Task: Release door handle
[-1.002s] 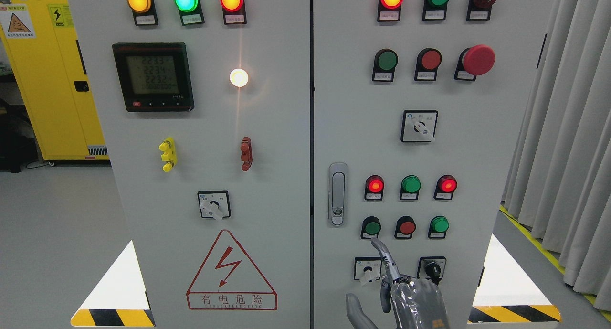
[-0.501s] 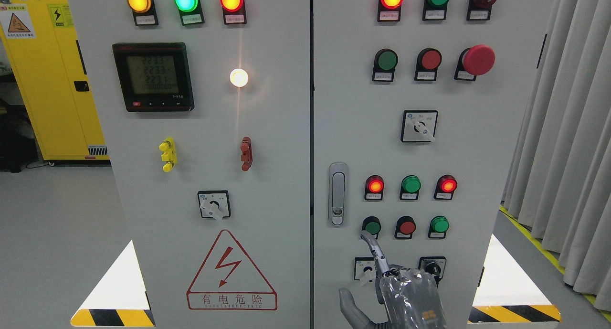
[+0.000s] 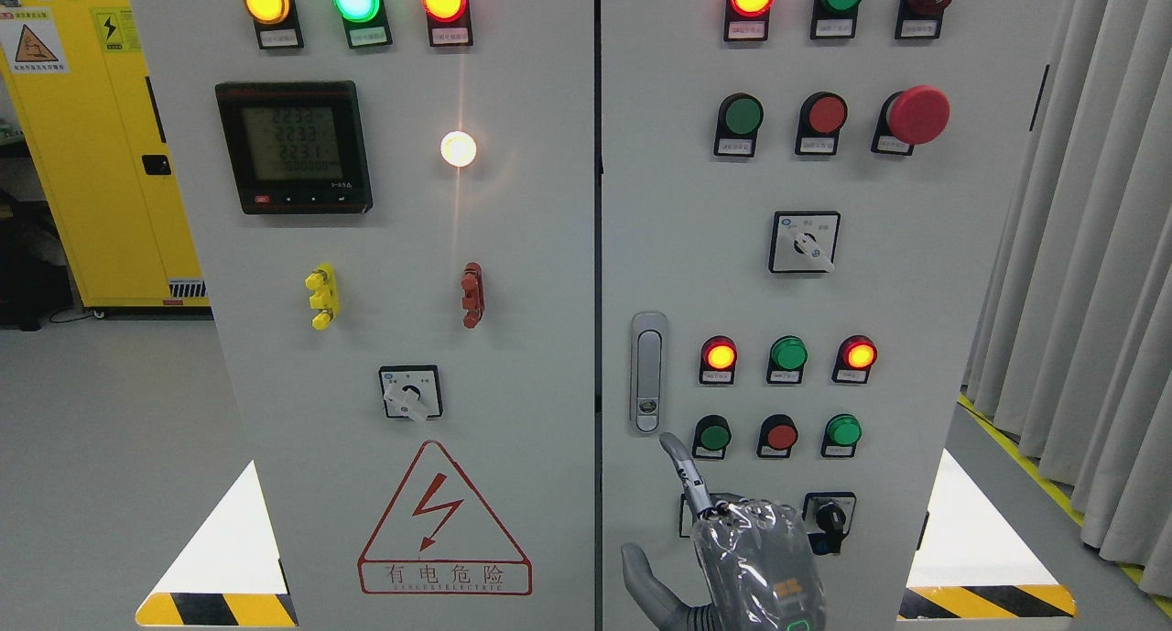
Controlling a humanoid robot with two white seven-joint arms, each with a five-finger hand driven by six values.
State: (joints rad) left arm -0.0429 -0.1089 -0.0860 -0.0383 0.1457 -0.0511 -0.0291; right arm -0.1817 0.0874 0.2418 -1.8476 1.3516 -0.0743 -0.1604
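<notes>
Silver door handle (image 3: 648, 372) sits untouched; right hand (image 3: 732, 549), seemingly empty with forefinger extended just below it, should move left and press the handle's release button.

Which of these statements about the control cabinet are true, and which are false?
1. The right hand grips the door handle. False: it is below the handle, holding nothing.
2. The door handle stands upright on the right door. True.
3. The red mushroom button is on the left door. False: it is on the right door, upper right.
4. The meter display is on the left door. True.
</notes>
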